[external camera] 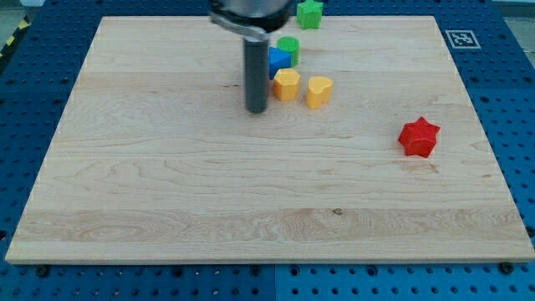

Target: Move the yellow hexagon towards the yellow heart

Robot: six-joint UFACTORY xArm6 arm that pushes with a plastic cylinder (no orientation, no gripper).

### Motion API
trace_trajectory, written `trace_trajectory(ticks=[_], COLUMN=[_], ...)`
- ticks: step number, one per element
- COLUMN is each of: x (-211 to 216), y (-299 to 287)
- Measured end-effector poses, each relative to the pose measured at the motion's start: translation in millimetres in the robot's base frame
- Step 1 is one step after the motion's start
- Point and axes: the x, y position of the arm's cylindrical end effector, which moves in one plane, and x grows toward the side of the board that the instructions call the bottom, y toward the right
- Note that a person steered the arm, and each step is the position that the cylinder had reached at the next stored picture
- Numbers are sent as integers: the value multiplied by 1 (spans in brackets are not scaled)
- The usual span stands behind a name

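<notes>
Wooden board [167, 192], my tip [257, 110] just left of yellow hexagon [286, 84], yellow heart [318, 91]

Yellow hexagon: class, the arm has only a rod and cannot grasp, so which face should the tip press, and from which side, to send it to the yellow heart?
Press the yellow hexagon on its face toward the view's left, pushing rightward. The yellow heart sits just to its right, and my tip already stands at its left, slightly lower. The flat side face probably gives steady contact.
</notes>
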Motion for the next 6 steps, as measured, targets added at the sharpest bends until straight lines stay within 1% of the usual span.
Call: trace_trajectory(ticks=[1,2,3,4,5,6], x=[-14,-48,-76,-46,-6,-1], y=[-21,-39,-16,50,80,77])
